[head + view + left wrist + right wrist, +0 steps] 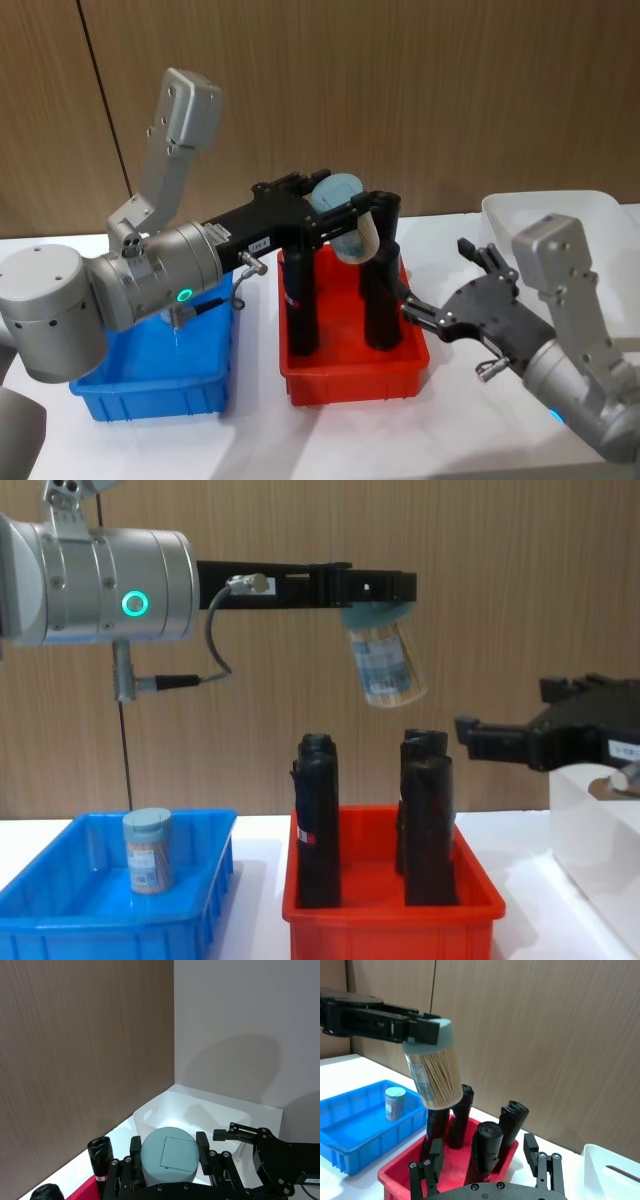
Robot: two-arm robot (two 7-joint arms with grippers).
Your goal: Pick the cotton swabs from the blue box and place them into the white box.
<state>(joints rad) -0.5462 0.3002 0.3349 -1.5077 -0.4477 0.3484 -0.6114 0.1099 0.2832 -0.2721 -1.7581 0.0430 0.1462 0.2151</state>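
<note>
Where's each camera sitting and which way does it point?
Head: up high, looking down on the blue box, red box, left tool and right tool.
Chest: low, looking across the table; left tool holds a swab jar above the red box.
Left wrist: behind the left tool, facing the white box.
Right wrist: behind the open right tool, facing the black rolls.
Shared: all four show the held jar.
</note>
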